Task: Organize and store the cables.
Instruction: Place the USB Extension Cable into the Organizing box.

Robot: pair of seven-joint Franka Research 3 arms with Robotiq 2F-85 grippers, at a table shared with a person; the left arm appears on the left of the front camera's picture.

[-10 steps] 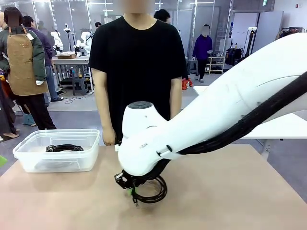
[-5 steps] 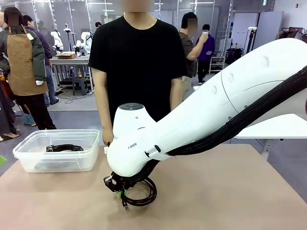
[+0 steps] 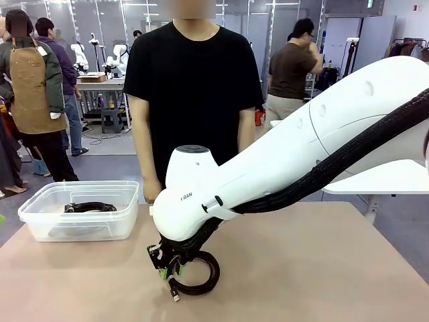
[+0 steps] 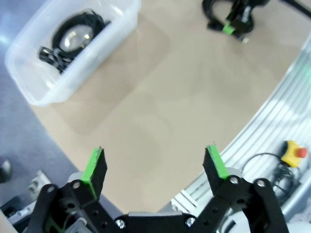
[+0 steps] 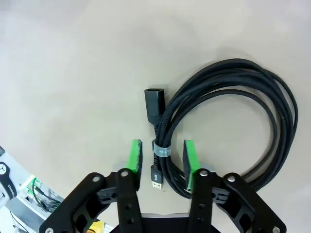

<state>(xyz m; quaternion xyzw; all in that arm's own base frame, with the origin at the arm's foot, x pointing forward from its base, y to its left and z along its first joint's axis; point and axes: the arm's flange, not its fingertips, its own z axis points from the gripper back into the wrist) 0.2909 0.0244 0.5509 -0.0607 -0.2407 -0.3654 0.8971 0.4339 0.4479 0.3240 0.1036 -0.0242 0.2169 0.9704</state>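
The cable, a braided black round coil, lies flat on the matte tan table. Its plug ends point lengthwise between the right gripper's parted green pads, untouched; the left gripper is spread wide.

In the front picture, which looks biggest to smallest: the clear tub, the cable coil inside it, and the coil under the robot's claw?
1. Clear tub.
2. Coil on the table, under the right gripper.
3. Coil in the tub.
The two coils look alike; the table one is nearer the camera.
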